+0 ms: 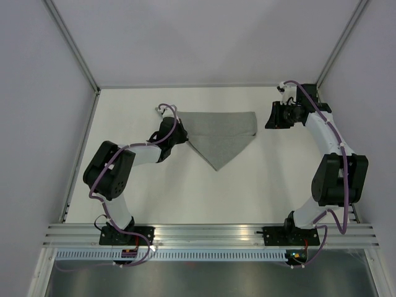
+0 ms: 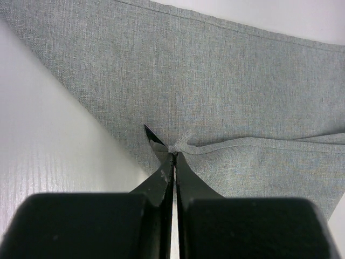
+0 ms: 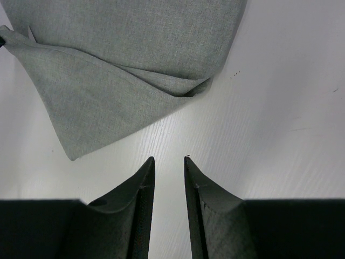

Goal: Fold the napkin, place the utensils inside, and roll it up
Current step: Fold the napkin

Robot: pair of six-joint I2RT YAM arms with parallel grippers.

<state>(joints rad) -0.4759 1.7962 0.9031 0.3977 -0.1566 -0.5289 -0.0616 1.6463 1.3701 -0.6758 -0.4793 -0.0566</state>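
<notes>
The grey napkin (image 1: 219, 133) lies folded into a triangle on the white table (image 1: 260, 185), its long edge at the back and its point toward the arms. My left gripper (image 1: 184, 137) is at the napkin's left front edge. In the left wrist view the left gripper (image 2: 174, 154) is shut on a pinched edge of the napkin (image 2: 215, 81). My right gripper (image 1: 270, 116) hovers to the right of the cloth. Seen from the right wrist, it (image 3: 169, 158) is open over bare table, with the napkin (image 3: 124, 65) ahead of it. The utensils are out of view.
Grey walls with metal corner posts (image 1: 77, 49) enclose the table on the left, back and right. An aluminium rail (image 1: 204, 232) carrying both arm bases runs along the near edge.
</notes>
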